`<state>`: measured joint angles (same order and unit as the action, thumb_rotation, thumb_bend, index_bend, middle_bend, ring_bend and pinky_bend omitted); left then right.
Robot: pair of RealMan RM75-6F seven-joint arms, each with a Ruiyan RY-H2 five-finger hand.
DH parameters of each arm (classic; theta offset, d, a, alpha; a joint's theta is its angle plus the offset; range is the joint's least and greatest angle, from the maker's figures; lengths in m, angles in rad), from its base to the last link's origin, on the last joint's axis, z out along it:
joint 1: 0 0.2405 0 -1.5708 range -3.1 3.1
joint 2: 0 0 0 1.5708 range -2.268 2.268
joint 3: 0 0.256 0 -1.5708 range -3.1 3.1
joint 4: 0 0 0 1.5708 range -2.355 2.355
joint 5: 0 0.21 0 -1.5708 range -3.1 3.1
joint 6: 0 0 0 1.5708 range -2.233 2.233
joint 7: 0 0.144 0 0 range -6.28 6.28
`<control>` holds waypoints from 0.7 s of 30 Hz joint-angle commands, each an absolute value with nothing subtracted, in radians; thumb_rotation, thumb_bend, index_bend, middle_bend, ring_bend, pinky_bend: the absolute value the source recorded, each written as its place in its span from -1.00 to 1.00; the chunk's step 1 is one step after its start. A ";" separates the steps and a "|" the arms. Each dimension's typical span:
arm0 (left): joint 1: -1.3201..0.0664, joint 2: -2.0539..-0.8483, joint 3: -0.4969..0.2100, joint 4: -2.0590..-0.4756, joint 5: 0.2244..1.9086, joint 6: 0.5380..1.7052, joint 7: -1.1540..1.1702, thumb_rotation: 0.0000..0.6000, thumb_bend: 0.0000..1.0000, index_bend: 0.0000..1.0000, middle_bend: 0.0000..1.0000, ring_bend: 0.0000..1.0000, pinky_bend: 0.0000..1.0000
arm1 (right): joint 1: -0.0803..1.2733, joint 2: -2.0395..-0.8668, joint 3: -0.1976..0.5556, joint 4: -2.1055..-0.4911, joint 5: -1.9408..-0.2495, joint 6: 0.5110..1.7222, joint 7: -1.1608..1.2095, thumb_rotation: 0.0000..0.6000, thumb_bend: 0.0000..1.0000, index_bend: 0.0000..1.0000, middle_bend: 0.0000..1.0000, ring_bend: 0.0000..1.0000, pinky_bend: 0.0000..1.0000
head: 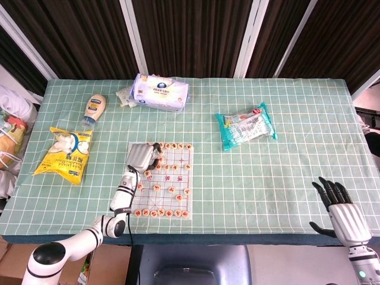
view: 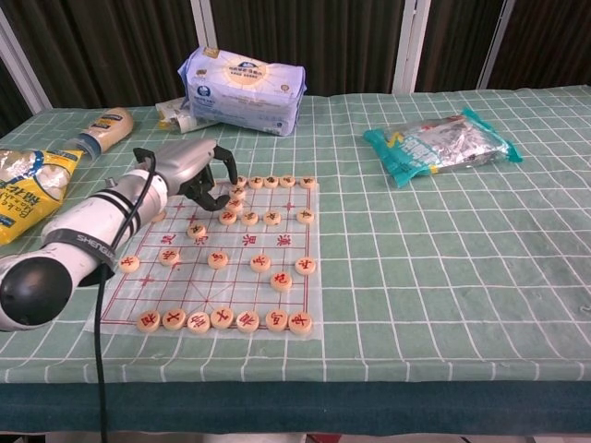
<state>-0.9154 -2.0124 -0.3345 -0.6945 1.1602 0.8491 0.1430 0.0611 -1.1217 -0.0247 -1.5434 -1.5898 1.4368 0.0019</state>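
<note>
left hand [view: 199, 171] over the chess board [view: 212, 258], fingers curled near crowded pieces [view: 242, 198]; right hand [head: 341, 208] fingers spread.

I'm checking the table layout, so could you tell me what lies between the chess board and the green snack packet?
Only bare green checked tablecloth lies between the chess board and the green snack packet; both views show it.

Left robot hand [view: 199, 173] over chessboard [view: 217, 263] far-left corner, fingers curled (pieces [view: 242, 205] just beside).
</note>
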 commanded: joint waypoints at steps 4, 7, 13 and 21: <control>-0.933 -2.025 -0.319 -0.675 1.189 0.860 0.125 1.00 -0.27 -0.15 1.00 1.00 1.00 | 0.059 -1.119 -0.026 -1.544 -1.591 1.441 0.008 1.00 -0.41 -1.00 -1.00 -1.00 -1.00; -0.946 -2.022 -0.301 -0.660 1.213 0.857 0.134 1.00 -0.28 -0.15 1.00 1.00 1.00 | 0.059 -1.118 -0.027 -1.545 -1.595 1.443 0.013 1.00 -0.41 -1.00 -1.00 -1.00 -1.00; -0.980 -1.977 -0.273 -0.668 1.234 0.783 0.170 1.00 -0.28 -0.21 1.00 1.00 1.00 | 0.057 -1.109 -0.034 -1.550 -1.605 1.448 0.025 1.00 -0.41 -1.00 -1.00 -1.00 -1.00; -0.986 -1.881 -0.253 -0.798 1.243 0.748 0.202 1.00 -0.29 -0.22 1.00 1.00 1.00 | 0.060 -1.108 -0.035 -1.552 -1.604 1.441 0.022 1.00 -0.41 -1.00 -1.00 -1.00 -1.00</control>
